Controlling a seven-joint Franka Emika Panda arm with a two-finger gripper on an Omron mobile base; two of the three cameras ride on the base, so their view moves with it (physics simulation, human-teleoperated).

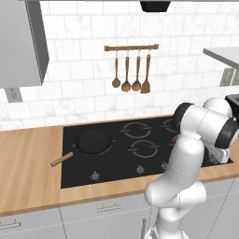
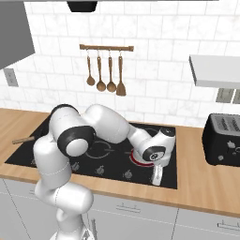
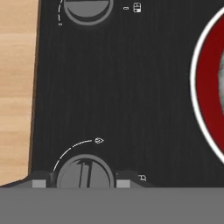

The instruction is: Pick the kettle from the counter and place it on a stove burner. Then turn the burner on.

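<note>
Turning the burner control is the step in hand, and the tool [image 3: 83, 181] is sitting at the front right edge of the cooktop [image 3: 131, 87], its two tips standing open on either side of a round knob [image 3: 84, 173], not closed on it.

To do this well, the wrist should be rotating squarely about the knob's own centre, following the white arc printed beside it toward the small flame mark. It should not be dragging sideways across the glass. The ring [image 3: 208, 87] at the right front of the cooktop is glowing red, which suggests that the burner is lit, so only a small further turn, if any, is looking necessary.

The kettle [image 3: 221, 83] is showing as a grey sliver inside that red ring, so it is standing on the cooktop and not on the wooden counter [image 3: 17, 87].

Counting:
- One kettle is sitting on the ring.
- One frying pan [image 1: 93, 140] is lying on the cooktop's left burner.
- Two knobs are appearing in the hand view, the one between the tips and another knob [image 3: 87, 8].
- Four wooden utensils [image 1: 130, 74] are hanging above the cooktop.
- One toaster [image 2: 222, 138] is standing to the right of the cooktop.
</note>
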